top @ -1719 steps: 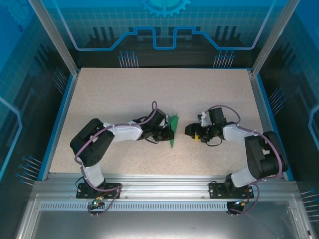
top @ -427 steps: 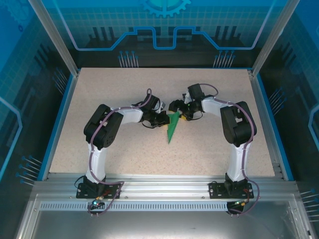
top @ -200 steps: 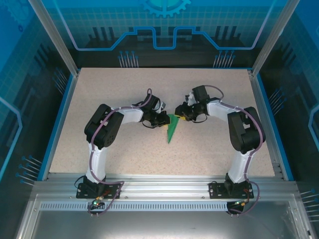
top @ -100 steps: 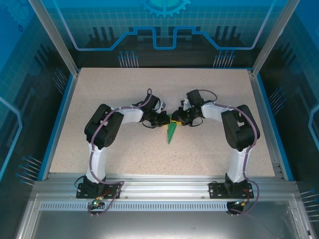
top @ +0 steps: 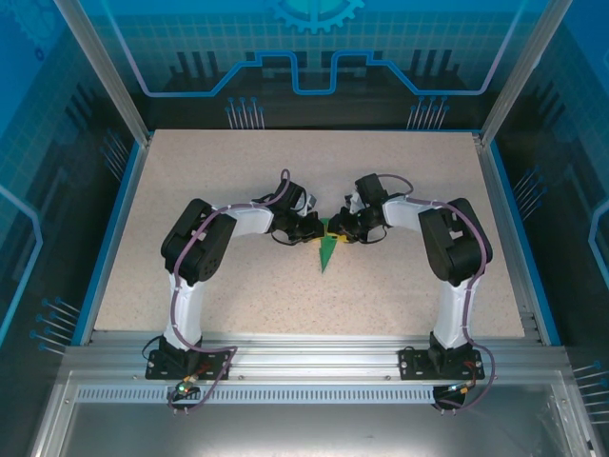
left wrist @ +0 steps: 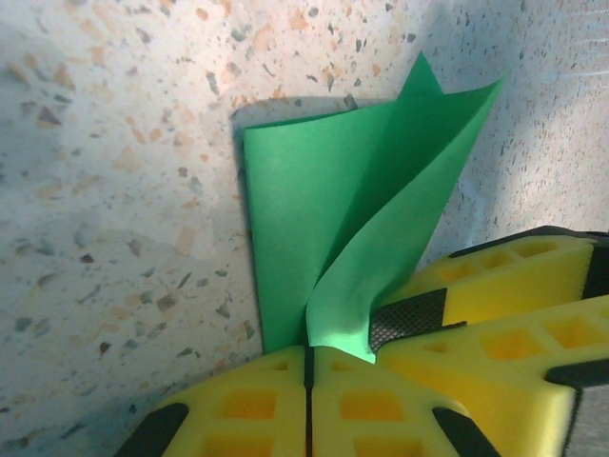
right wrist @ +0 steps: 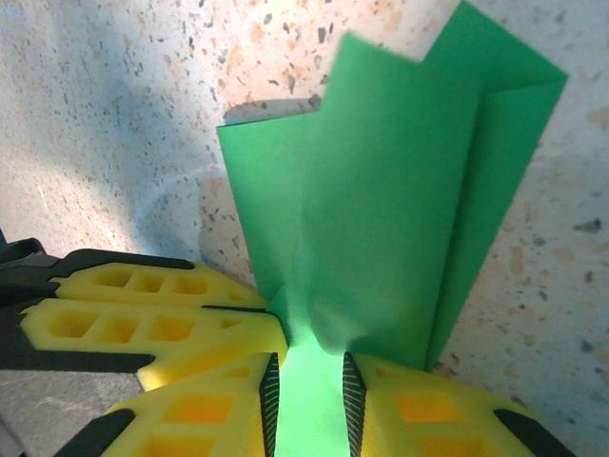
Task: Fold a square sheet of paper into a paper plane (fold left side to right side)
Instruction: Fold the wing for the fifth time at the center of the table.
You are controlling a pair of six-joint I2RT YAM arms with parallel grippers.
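The plane (top: 328,252) lies on the table (top: 238,171), its long axis running from the wide far end to a point aimed at my bases. Both my grippers meet at that far end. My left gripper (left wrist: 307,357) sits on the plane's left, clenched on a raised flap. My right gripper (right wrist: 306,367) sits on its right, with paper running between its narrowly parted jaws; I cannot tell whether they pinch it. I judge the left flap must cross rightward over the axis.

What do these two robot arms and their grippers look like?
Both the left arm and right arm have chunky black joints, white links and a purple cable looped alongside. The left gripper and right gripper have yellow fingers with square hollows and black textured pads.
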